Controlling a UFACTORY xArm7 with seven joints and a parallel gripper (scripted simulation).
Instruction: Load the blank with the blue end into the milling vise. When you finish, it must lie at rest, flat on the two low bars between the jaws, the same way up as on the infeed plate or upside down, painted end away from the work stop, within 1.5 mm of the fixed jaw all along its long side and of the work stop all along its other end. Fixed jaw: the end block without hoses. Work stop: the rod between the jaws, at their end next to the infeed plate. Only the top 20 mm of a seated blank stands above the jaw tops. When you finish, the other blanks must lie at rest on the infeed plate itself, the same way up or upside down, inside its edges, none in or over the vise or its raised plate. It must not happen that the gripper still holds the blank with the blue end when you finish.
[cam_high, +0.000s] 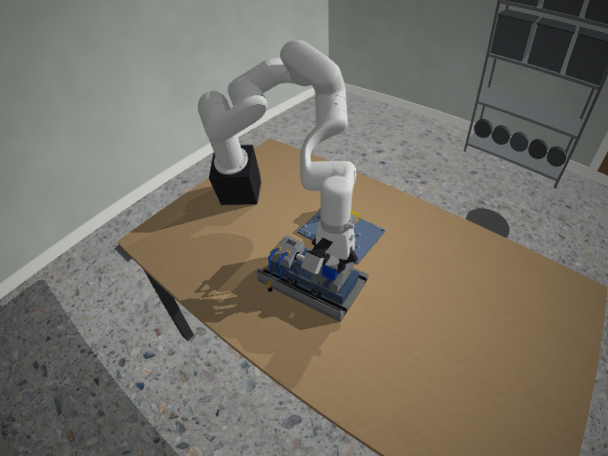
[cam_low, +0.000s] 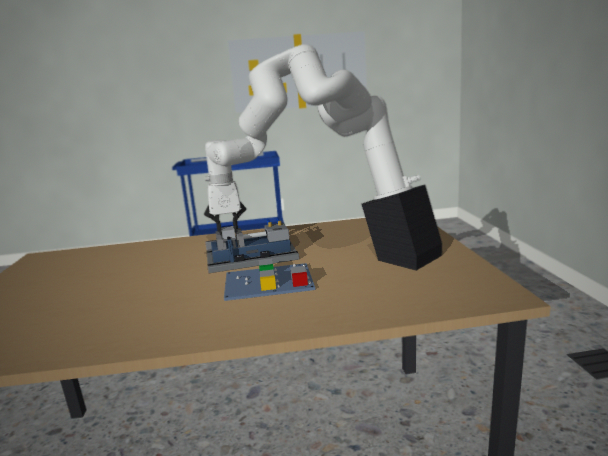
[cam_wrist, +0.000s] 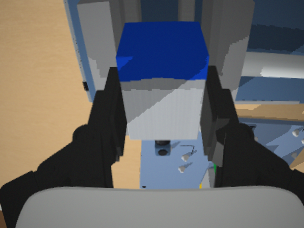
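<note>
My gripper (cam_wrist: 163, 86) is shut on the blank with the blue end (cam_wrist: 162, 56), gripping its grey long sides. The blank hangs down between the two grey jaws (cam_wrist: 100, 25) (cam_wrist: 228, 22) of the milling vise (cam_high: 312, 280), blue end pointing away from the infeed plate (cam_low: 276, 277). It is on the side of the jaw without hoses (cam_high: 346, 276); the jaw with blue hoses (cam_high: 286, 251) is at the other end. In the exterior view the gripper (cam_low: 226, 229) stands upright over the vise's left end. Whether the blank rests on the low bars is hidden.
On the infeed plate lie a yellow-ended blank (cam_low: 268, 283), a red-ended blank (cam_low: 299, 278) and a green-ended one (cam_low: 266, 268) close to the vise's raised plate. The arm's black base (cam_low: 402, 232) stands at the back of the table. A blue cart (cam_low: 230, 192) is behind the table.
</note>
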